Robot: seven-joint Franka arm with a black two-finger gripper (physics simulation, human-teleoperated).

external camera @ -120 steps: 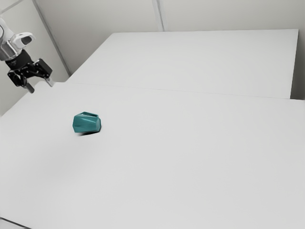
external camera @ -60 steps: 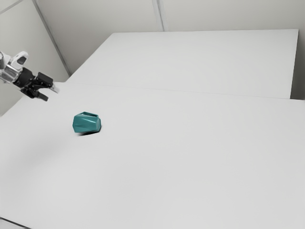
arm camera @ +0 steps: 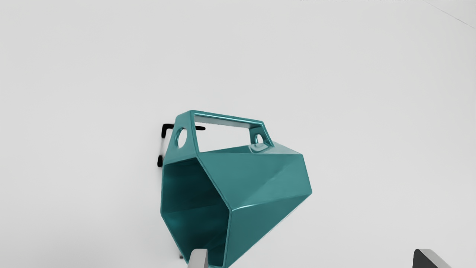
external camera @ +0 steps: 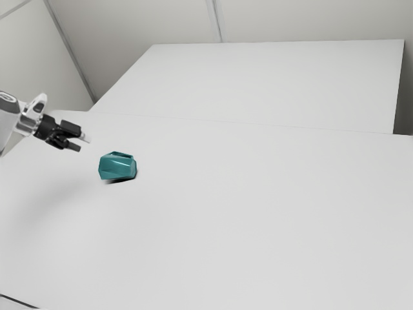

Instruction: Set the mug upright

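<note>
Wrist view, nearest first: the claw [arm camera: 312, 258] has its fingers spread wide with nothing gripped, one fingertip overlapping the open mouth [arm camera: 197, 201] of the mug [arm camera: 267, 175]. Beyond that mouth, the handle [arm camera: 230, 118] lies on the side away from the fingers. In the exterior view the arm [external camera: 10, 123] reaches in from the left, its hand slanting low toward the mug, which lies on its side on the worktop [external camera: 258, 226] just ahead. This looks like the approach; next calls for centring the fingers around the body, closing, then lifting and tipping it mouth-up.
</note>
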